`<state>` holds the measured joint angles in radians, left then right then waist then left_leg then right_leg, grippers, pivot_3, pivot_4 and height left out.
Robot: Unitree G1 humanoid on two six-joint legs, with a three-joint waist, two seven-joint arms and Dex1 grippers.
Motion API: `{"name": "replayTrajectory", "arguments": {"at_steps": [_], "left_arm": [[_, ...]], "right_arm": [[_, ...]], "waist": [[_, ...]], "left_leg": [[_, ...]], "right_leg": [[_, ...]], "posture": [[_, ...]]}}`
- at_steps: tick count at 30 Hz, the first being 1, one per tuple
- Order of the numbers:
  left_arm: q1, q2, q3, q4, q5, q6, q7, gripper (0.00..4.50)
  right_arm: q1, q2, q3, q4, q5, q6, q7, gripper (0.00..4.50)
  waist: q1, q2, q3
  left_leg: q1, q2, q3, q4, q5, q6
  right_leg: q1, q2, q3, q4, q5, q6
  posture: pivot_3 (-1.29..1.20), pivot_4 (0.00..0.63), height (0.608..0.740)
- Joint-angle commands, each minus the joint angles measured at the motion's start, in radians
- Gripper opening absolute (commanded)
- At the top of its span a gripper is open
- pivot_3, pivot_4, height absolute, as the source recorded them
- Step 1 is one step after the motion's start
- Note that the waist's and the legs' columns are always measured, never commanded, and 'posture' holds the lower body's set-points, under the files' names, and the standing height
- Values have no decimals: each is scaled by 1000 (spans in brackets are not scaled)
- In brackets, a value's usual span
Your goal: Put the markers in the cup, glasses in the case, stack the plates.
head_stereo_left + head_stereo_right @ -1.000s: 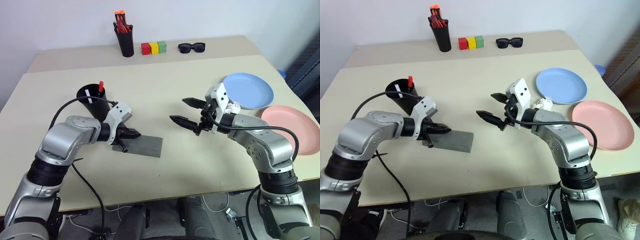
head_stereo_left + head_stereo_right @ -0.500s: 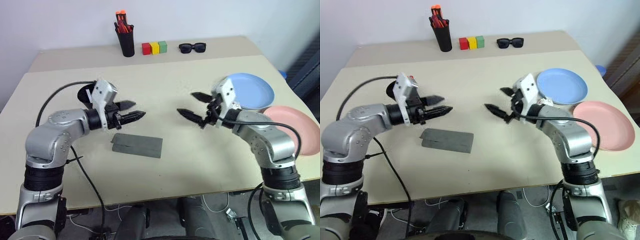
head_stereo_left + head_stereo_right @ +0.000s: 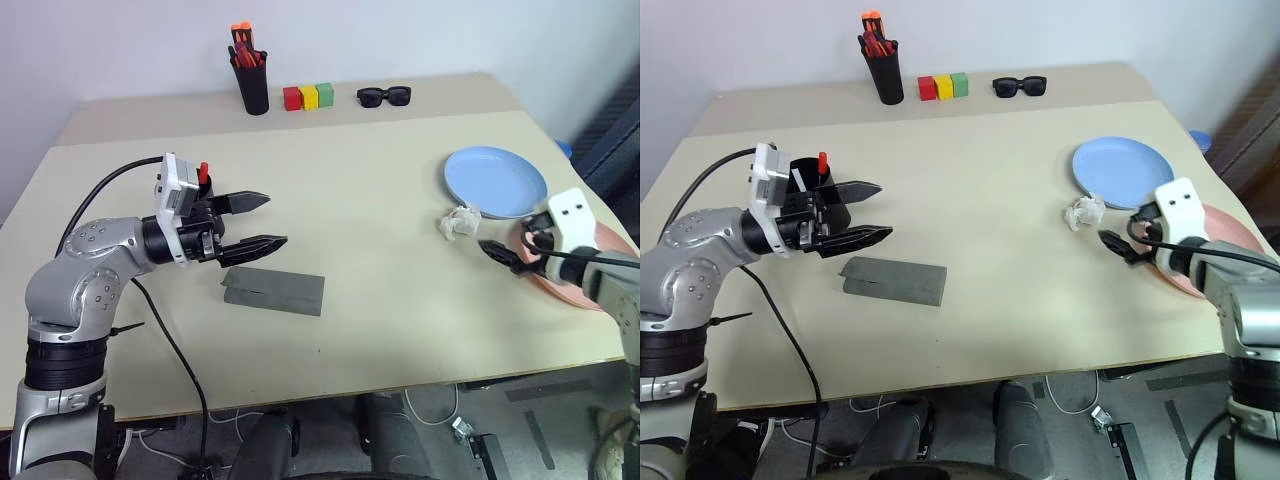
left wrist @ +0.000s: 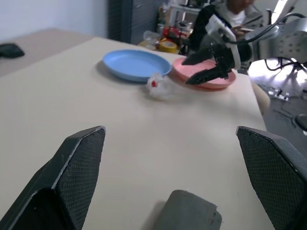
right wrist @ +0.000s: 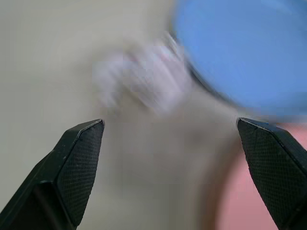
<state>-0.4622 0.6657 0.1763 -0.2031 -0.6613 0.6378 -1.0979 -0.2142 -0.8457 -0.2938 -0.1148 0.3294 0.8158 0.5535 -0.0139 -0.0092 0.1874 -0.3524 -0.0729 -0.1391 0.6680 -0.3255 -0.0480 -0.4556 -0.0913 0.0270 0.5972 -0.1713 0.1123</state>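
The grey case lies shut and flat on the near left part of the table. The glasses are to be seen at the back of the table, so they are not inside it.

Just behind the case hangs the left gripper, its two fingers spread wide and holding nothing, pointing to the right.

At the near right, the right gripper is also spread wide and empty, at the left edge of the pink plate. The step in hand seems to be the stacking of the plates. To do it well, I think the gripper should take the pink plate by its rim, one finger under and one above, then lift it level.

A little farther lies a crumpled wrapper, touching the near edge of the blue plate. It should not be pushed or caught under a plate.

Farther on the left, behind the left gripper, the black cup holds the red marker and the white marker.
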Motion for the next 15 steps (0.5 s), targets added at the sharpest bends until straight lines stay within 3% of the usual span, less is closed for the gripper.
{"name": "replayTrajectory", "arguments": {"at_steps": [1, 6, 9, 15], "left_arm": [[-19, 11, -13, 1, 3, -40, -17, 4482], [-27, 15, -27, 2, 3, -44, -15, 4482], [-25, 19, -25, -8, -4, -38, -4, 4500], [-21, 22, -19, -10, -5, -42, 14, 4500]], "right_arm": [[12, -14, -22, -11, -41, 41, -58, 4500], [12, -7, -13, 42, -62, 90, -89, 4500], [-5, -3, -19, 92, -74, 106, -113, 3206], [-38, 1, -14, 138, -98, 80, -146, 88]], "waist": [[-1, 0, 0], [1, 0, 0], [1, 0, 0], [1, 0, 0]], "left_leg": [[0, 0, 0, 0, 0, 0], [1, 0, 0, 1, 0, 0], [1, 0, 0, 1, 0, 0], [3, 0, 0, 1, 0, 0]], "right_leg": [[0, 0, 0, 0, 0, 0], [2, 0, 1, 0, 0, 0], [2, 0, 1, 0, 0, 0], [4, 0, 1, 0, 0, 0]], "posture": [[0, 150, 740], [0, 150, 740], [0, 150, 740], [0, 150, 740]]}}
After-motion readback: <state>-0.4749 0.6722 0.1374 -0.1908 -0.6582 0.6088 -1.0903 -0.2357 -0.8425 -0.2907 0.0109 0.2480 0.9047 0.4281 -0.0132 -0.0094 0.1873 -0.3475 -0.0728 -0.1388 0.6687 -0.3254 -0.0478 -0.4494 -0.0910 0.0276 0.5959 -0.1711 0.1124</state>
